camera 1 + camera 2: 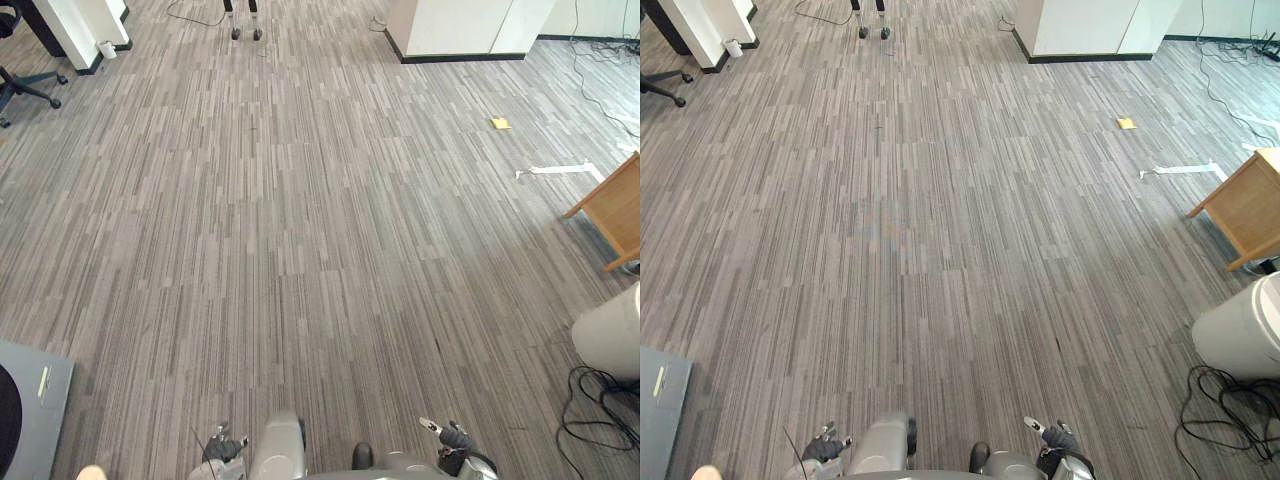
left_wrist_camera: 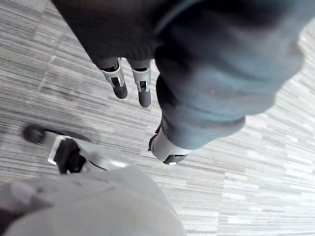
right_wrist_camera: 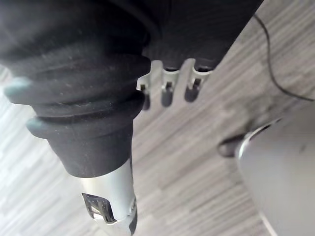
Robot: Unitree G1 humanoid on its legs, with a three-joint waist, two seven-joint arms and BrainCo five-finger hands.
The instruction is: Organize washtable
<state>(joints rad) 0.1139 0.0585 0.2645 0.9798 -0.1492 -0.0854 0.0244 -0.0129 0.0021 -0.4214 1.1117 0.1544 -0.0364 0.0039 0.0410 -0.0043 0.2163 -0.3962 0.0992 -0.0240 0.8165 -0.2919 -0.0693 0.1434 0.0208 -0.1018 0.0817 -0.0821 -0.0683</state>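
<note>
Both arms hang down at my sides over the grey striped floor [image 1: 300, 230]. My left hand [image 1: 226, 444] shows at the bottom edge of the left eye view. In its wrist view the fingers [image 2: 131, 84] point down, relaxed and straight, with the thumb [image 2: 167, 148] apart and nothing held. Low on the right is my right hand [image 1: 455, 438]. Its fingers [image 3: 167, 92] are likewise relaxed and its thumb [image 3: 112, 209] stands apart, empty, above the floor.
A wooden table corner [image 1: 617, 207] and a white round bin [image 1: 611, 335] stand at the right. A grey platform [image 1: 38, 398] lies at the lower left. Far off are an office chair [image 1: 22, 86] and a white cabinet [image 1: 470, 25]. A yellow note [image 1: 500, 123] lies on the floor.
</note>
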